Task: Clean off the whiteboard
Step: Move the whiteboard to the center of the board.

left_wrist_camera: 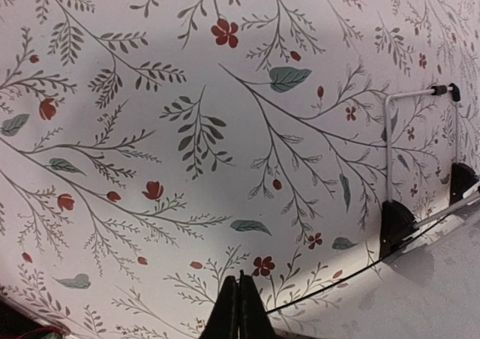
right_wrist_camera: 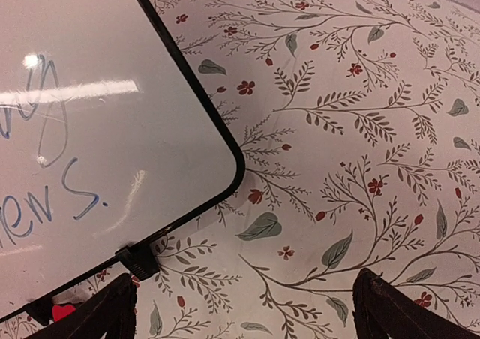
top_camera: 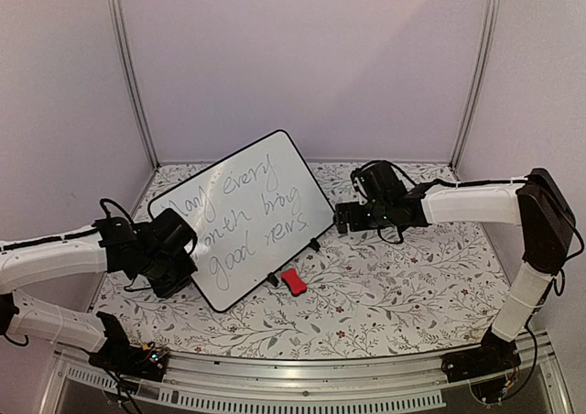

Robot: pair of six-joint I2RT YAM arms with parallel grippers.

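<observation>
A large glossy white rectangular whiteboard with a thin black frame and rounded corners is sitting on the left-centre part of the floral-patterned cloth surface, turned at a slant so that one corner is pointing toward the back wall. Grey handwriting is running across it in three lines. Small black feet are showing along its near-right edge, and a small red eraser block is lying on the surface just beside one of them.

The left claw is sitting at the board's near-left edge. In its wrist view, its fingers are pressing together, clenched on nothing, with the board's black-rimmed edge curving past just to their right. A thin bent wire bracket ending in black feet is lying over the patterned surface there. Whether the claw is touching the board cannot be told.

The right claw is hanging off the board's right corner, near it but apart. Its fingers are spread wide, released, with nothing between them. Its wrist view is looking down on the board's rounded corner, a black foot, a sliver of the red block and the bare cloth, with the claw above them.
</observation>
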